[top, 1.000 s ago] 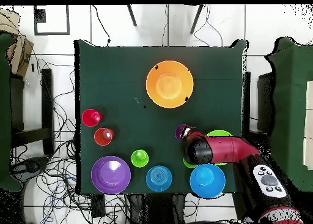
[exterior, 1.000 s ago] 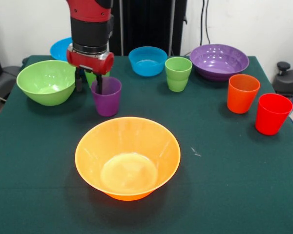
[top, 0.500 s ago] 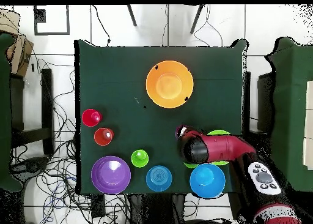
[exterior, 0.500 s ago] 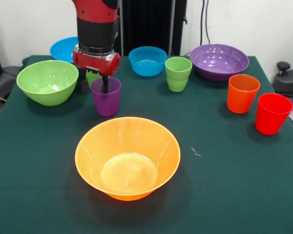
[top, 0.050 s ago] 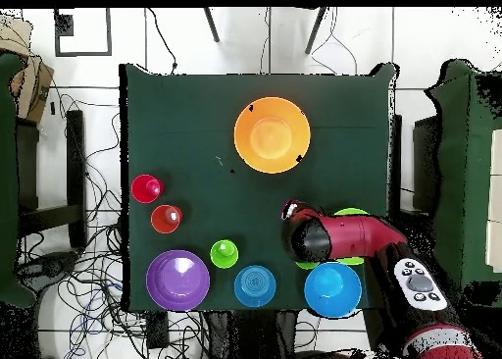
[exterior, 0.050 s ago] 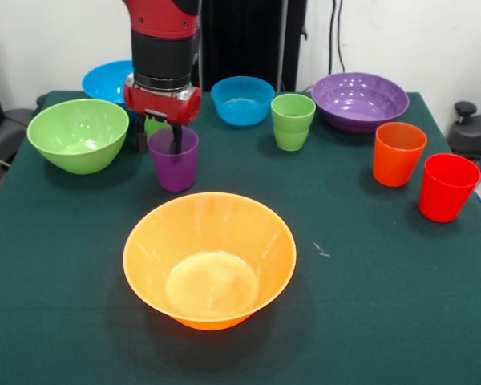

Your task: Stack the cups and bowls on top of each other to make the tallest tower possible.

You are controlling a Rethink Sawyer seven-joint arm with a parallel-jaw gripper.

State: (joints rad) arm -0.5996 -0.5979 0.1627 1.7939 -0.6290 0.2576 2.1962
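Since a second ago the end effector (exterior, 0.050 s ago: 158, 138) has shifted a little toward the blue bowl (exterior, 0.050 s ago: 242, 99) and sits over the purple cup (exterior, 0.050 s ago: 174, 159), one finger inside the rim and one outside; whether it grips the wall yet I cannot tell. That cup stands upright on the bench (exterior, 0.050 s ago: 369, 273), just beside the green bowl (exterior, 0.050 s ago: 76, 134), and has barely shifted. A green cup (exterior, 0.050 s ago: 153, 125) peeks out behind the end effector. Nearest the camera sits the big orange bowl (exterior, 0.050 s ago: 210, 258), empty. Toward the right stand another green cup (exterior, 0.050 s ago: 292, 121), the purple bowl (exterior, 0.050 s ago: 359, 100), the orange cup (exterior, 0.050 s ago: 398, 153) and the red cup (exterior, 0.050 s ago: 446, 187), all unmoved.
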